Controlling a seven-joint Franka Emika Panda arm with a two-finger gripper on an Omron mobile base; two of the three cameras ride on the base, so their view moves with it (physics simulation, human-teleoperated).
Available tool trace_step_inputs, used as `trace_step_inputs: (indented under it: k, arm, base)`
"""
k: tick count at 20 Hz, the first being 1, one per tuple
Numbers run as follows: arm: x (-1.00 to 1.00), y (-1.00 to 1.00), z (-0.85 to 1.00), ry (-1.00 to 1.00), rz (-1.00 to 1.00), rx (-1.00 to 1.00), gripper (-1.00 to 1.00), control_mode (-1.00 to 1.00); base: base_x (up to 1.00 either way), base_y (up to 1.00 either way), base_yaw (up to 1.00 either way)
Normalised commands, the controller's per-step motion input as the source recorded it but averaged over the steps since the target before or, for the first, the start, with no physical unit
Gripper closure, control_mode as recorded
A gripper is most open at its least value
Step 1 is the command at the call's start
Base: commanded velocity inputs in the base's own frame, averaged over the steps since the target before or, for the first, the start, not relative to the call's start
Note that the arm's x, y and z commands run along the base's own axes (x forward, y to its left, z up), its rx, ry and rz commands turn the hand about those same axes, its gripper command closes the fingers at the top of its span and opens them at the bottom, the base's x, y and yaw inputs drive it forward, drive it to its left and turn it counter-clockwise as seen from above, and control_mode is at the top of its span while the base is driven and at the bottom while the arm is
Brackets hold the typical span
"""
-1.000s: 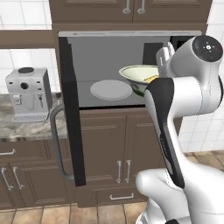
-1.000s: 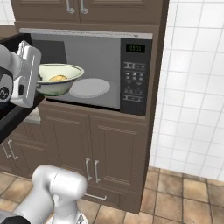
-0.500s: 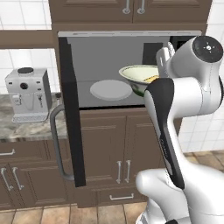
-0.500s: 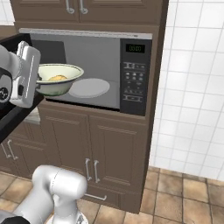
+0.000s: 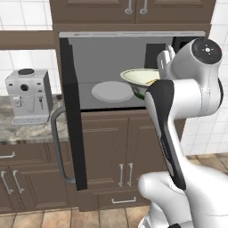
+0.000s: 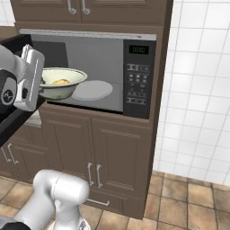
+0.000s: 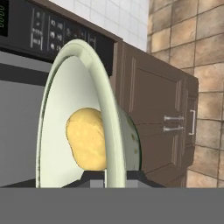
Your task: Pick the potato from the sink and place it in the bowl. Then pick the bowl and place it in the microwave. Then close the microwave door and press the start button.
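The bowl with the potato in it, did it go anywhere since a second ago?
Barely, if at all. The bowl hangs in about the same spot at the open microwave mouth, the potato inside it and the gripper clamped on its rim. The white microwave plate, the open microwave door and the coffee machine stayed as they were.

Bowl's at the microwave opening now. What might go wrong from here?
1. The fingers pinch only the thin rim of the bowl; it might tip or slip, and the loose potato could roll out.
2. The bowl hangs at the opening's front edge, short of the white plate; released here, it may fall.
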Motion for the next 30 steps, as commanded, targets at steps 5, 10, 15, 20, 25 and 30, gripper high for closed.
trace_step_inputs:
  k: [5,10,15,20,25,30]
  arm:
    - [0.90,-0.13,-0.58,0.00,0.02,0.00,1.00,-1.00]
    - [1.00,-0.01,-0.36,0.00,0.06,0.00,1.00,-1.00]
    - [0.97,0.00,-0.06,0.01,0.08,0.00,1.00,-1.00]
    - [0.90,0.00,0.00,0.18,0.02,0.00,1.00,-1.00]
    - [0.80,0.00,-0.10,0.18,0.00,-0.01,1.00,-1.00]
    - [0.83,0.00,-0.34,0.05,0.01,-0.05,1.00,-1.00]
  base:
    - [0.00,0.00,0.00]
    - [0.00,0.00,0.00]
    - [0.00,0.00,0.00]
    - [0.00,0.00,0.00]
    - [0.00,0.00,0.00]
    - [0.00,0.00,0.00]
